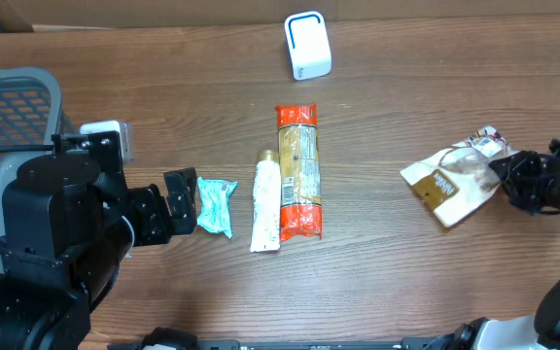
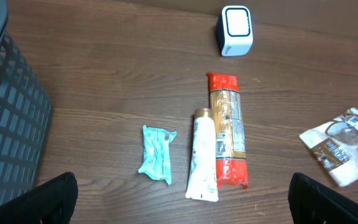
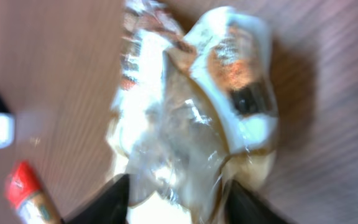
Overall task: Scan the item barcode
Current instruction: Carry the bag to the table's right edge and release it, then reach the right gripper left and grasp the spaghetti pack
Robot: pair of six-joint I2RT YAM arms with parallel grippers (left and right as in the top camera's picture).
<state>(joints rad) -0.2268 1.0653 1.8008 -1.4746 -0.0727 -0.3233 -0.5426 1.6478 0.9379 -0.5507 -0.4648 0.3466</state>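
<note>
A crumpled clear-and-brown snack packet (image 1: 450,180) (image 2: 337,149) lies on the wooden table at the right. My right gripper (image 1: 508,175) is at its right end. In the right wrist view the packet (image 3: 191,112) fills the blurred frame, and my right gripper (image 3: 176,186) has its fingers apart with the clear plastic edge between them. I cannot make out a barcode. The white scanner (image 1: 307,46) (image 2: 235,30) stands at the back centre. My left gripper (image 1: 181,202) (image 2: 182,190) is wide open and empty, just left of a teal packet (image 1: 216,206) (image 2: 156,152).
A white tube (image 1: 266,199) (image 2: 202,155) and a long orange-ended pasta pack (image 1: 298,170) (image 2: 227,127) lie side by side mid-table. A grey mesh basket (image 1: 8,107) (image 2: 11,124) stands at the far left.
</note>
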